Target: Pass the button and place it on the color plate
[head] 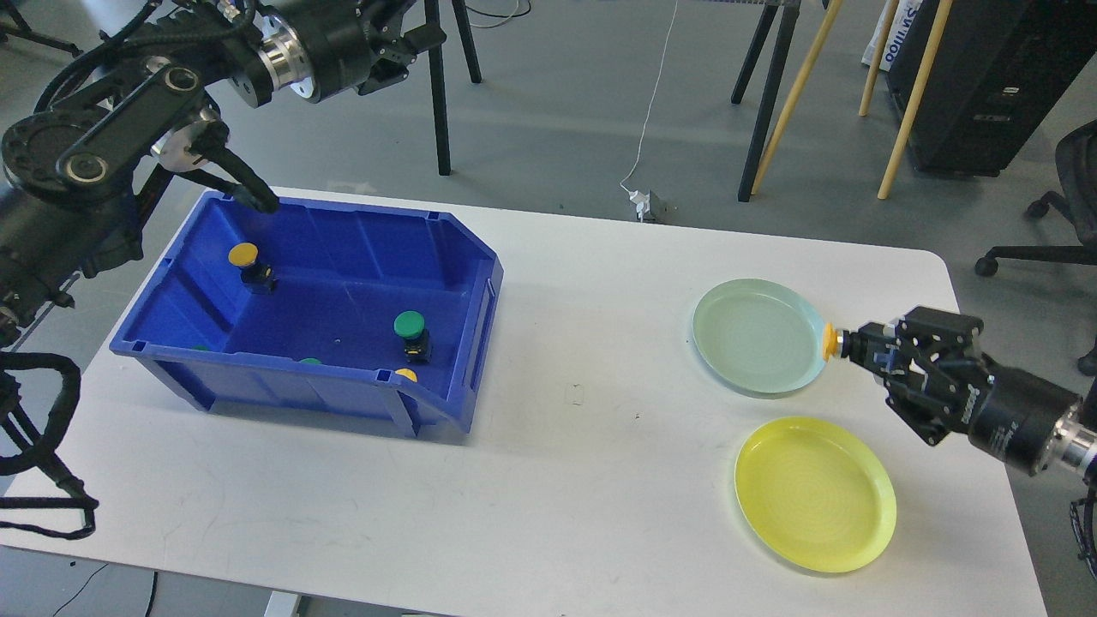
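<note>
The right pincer (844,344) was clenched on a yellow-capped button (830,341), holding it at the right rim of the pale green plate (754,336), so the handover looked done and only the placing remained; by colour, the yellow plate (814,493) just nearer on the counter (583,428) seemed the proper target. Both plates were bare, round, smooth plastic with faint concentric rings. The left pincer (394,51) hung high above the far end of the blue bin (476,343), end-on and dark, and it was released. Inside the glossy, rigid, open-fronted bin stood another yellow button (248,261) and a green button (411,332), mushroom caps on black bodies, with more caps partly hidden by the front wall.
</note>
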You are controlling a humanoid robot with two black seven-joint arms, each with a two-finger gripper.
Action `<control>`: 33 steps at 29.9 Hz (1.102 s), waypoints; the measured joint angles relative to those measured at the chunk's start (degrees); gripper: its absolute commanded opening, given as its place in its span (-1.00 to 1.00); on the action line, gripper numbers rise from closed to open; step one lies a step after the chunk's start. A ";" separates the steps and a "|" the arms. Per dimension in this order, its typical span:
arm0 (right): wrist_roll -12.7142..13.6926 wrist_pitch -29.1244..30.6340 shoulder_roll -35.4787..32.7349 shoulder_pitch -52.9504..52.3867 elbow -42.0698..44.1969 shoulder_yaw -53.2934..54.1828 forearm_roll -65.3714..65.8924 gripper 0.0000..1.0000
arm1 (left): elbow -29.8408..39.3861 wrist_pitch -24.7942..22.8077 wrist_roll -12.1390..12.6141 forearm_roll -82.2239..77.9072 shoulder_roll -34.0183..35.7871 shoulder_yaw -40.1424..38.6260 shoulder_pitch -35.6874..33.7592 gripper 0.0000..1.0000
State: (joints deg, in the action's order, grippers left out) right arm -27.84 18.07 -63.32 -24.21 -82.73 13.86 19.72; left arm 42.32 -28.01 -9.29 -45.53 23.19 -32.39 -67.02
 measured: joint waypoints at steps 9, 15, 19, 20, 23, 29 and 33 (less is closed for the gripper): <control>0.27 -3.65 4.28 3.85 4.36 -5.72 0.94 -0.20 | 1.00 0.00 -1.60 0.07 -0.49 -2.65 0.00 0.99; 0.52 -4.93 7.37 3.89 6.01 -8.02 2.26 0.19 | 1.01 0.00 -1.44 0.09 -0.07 -2.46 0.00 0.99; 0.66 -5.39 7.75 3.48 5.72 -8.16 2.61 0.45 | 0.78 0.00 -1.08 0.10 0.32 -2.09 0.43 0.99; 0.68 -5.40 7.63 3.35 5.63 -7.86 2.61 0.52 | 0.66 0.00 -0.96 0.09 0.55 -2.01 0.70 0.99; 0.68 -5.24 6.45 3.05 5.59 -5.55 2.12 0.74 | 0.46 0.00 -0.59 -0.09 1.94 -1.38 1.24 0.99; 0.65 -4.03 2.59 3.26 6.03 3.02 -1.17 0.84 | 2.47 0.00 3.11 -2.95 6.22 6.44 1.72 0.99; 0.69 -3.09 1.71 3.18 6.23 7.35 -4.18 0.84 | 6.64 0.01 3.89 -14.61 10.01 12.76 1.10 0.99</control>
State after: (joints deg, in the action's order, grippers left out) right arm -27.15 14.98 -61.61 -21.03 -76.51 21.21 15.54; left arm 48.96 -28.00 -5.39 -60.14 33.20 -19.63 -65.92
